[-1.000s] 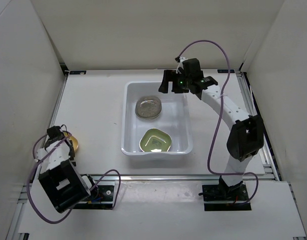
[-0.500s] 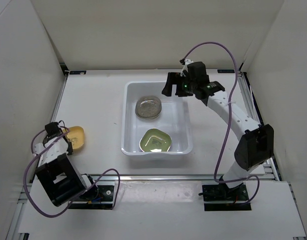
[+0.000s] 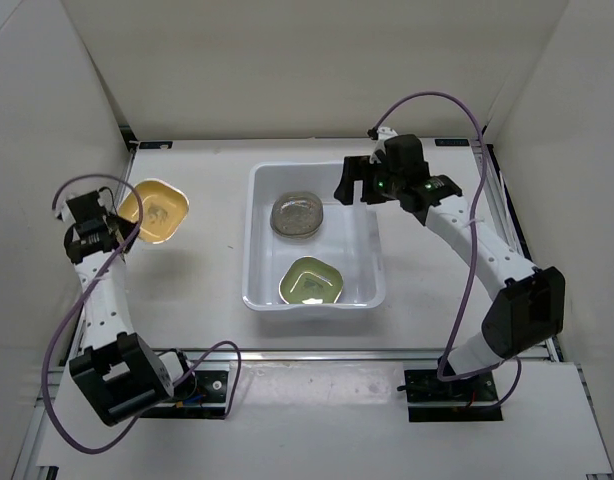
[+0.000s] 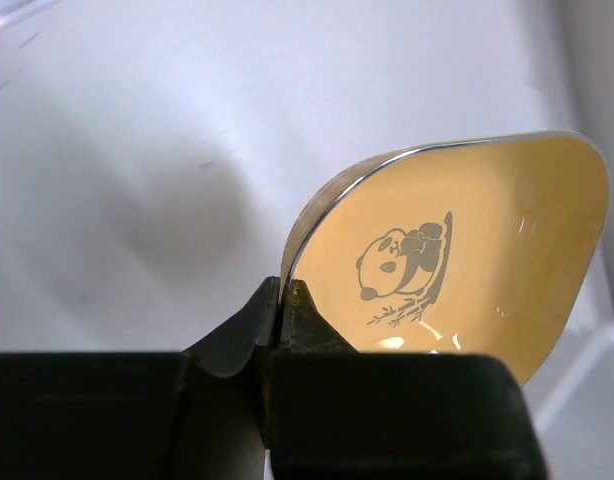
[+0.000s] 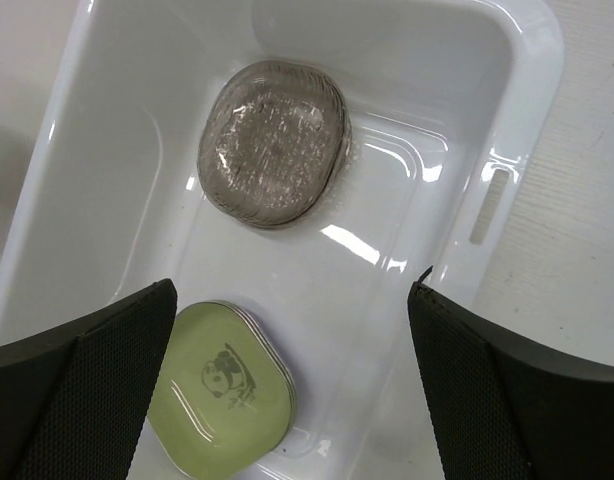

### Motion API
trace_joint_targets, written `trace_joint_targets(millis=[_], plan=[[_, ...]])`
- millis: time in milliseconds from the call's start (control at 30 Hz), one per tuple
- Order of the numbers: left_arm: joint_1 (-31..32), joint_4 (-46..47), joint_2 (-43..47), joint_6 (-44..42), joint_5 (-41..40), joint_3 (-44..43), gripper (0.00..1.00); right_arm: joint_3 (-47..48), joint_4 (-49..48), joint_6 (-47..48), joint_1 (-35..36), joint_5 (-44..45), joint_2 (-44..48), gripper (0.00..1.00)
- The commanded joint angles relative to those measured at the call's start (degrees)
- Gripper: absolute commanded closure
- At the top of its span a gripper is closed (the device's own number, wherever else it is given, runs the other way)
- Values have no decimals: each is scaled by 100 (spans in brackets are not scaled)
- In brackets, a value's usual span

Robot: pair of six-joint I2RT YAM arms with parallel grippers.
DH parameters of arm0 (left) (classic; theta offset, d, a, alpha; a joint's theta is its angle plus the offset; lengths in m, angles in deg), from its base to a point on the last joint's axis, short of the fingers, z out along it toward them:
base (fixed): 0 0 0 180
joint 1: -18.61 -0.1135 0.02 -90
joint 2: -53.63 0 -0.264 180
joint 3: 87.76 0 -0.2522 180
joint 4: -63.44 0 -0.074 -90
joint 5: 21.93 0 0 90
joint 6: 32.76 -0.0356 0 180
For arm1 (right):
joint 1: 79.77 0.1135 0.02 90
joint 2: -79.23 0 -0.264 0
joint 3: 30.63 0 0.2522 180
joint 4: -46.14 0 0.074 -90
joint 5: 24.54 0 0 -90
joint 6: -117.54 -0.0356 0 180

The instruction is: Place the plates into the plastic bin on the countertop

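One yellow plate between left jaws

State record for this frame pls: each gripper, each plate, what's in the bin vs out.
left gripper: shut on the edge of the yellow plate
right gripper: open, empty, over the far right corner of the bin
yellow plate: outside bin, to its left, panda print showing
grey speckled plate: in bin, far end
green plate: in bin, near end
bin: on countertop, two plates inside
not yet placed: yellow plate only, as far as visible
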Motion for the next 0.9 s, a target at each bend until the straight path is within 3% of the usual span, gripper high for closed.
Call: trace_joint_targets(millis=[0, 67, 233, 400, 433, 633, 867], plan=[[305, 302, 31, -1344, 1625, -799, 90, -108, -144, 500, -213, -67, 391, 1], [533, 441, -58, -1609, 1928, -898, 90, -108, -47, 570, -475, -156, 462, 1], [1816, 549, -251, -2329, 2562, -1319, 90, -109, 67, 623, -1267, -612, 568, 1], [3353, -365, -567, -3120, 1949, -1987, 90, -205, 103, 606, -2119, -1324, 532, 1], [3861, -645, -742, -3147, 1651, -2092, 90, -240, 103, 605, -2181, -1377, 532, 1], [5471, -1104, -1464, -3016, 1334, -2216, 90, -302, 33, 535, -2358, -1430, 427, 1], [5975, -1509, -1904, -2384, 822, -1910, 90, -477, 103, 465, -2376, -1281, 462, 1]])
